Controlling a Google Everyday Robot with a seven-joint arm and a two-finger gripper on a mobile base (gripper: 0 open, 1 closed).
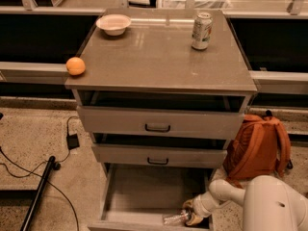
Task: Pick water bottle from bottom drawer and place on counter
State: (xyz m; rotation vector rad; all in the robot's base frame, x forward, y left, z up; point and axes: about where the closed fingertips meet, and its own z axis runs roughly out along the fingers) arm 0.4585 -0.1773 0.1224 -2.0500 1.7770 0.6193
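The water bottle (174,219), small and clear, lies on its side at the front right of the open bottom drawer (139,191). My gripper (190,214) reaches down into that drawer from the right and sits at the bottle's right end, touching it. The white arm comes in from the lower right corner. The counter (159,52) is the glossy grey-brown top of the cabinet, above the two upper drawers.
On the counter stand a green-and-white soda can (201,31) at the back right, a white bowl (113,24) at the back left and an orange (75,66) at the left edge. An orange backpack (257,146) leans right of the cabinet. Cables and a black pole (38,189) lie on the floor left.
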